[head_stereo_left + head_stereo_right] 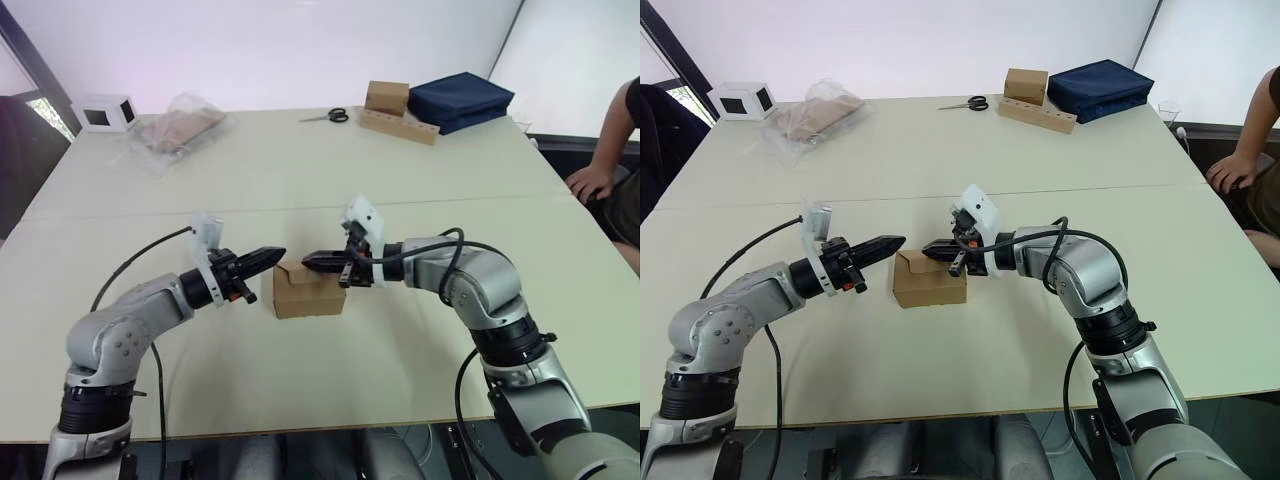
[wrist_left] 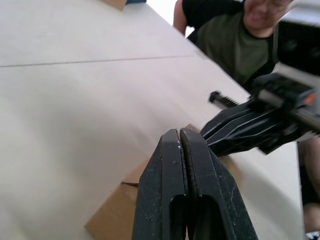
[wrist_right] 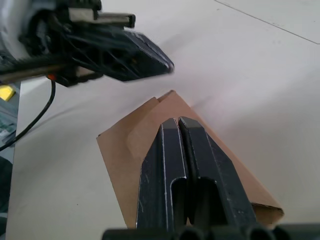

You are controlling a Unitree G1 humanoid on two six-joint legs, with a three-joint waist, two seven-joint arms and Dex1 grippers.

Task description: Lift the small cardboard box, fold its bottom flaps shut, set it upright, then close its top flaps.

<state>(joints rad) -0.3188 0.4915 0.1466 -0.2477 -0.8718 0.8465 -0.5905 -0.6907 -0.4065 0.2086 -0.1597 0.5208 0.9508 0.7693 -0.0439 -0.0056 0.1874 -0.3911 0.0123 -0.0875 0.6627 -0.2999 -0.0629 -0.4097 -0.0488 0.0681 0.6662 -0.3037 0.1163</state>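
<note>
Two claws: the left claw and the right claw are both pinched shut, holding nothing.
Box: the small box sits on the table, right under both tips.
Nearer: the right claw.

Silver-grey jointed arms carry black cables and white wrist blocks, each ending in a black two-fingered left pincer and right pincer.
</note>
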